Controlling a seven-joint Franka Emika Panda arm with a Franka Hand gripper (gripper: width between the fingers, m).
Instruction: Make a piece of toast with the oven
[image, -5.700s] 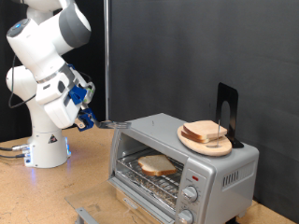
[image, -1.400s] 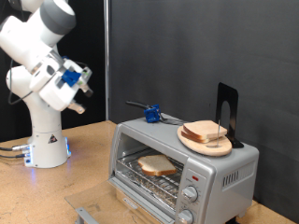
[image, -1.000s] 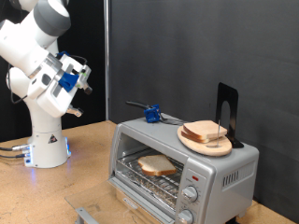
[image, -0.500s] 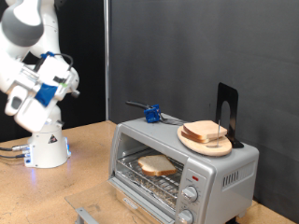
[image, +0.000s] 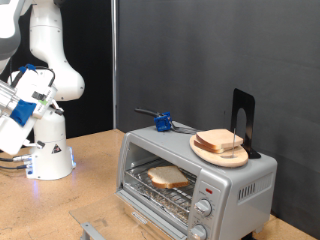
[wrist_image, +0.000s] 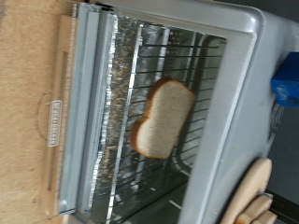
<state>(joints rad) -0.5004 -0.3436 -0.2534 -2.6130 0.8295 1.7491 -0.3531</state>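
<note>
The silver oven stands at the exterior view's right with its glass door open. One piece of toast lies on the wire rack inside. The wrist view looks into the oven from a distance and shows the toast on the rack and the lowered door. My gripper's hand is far off at the exterior view's left edge, beside the robot base, and holds nothing that shows. Its fingers show in the exterior view.
A wooden plate with stacked bread slices sits on the oven top, next to a black stand. A blue-handled tool lies on the oven top's far left; it also shows in the wrist view. Wooden table.
The arm left the blue-handled tool on the oven top, then swung away to the left. The toast and oven have not moved.
</note>
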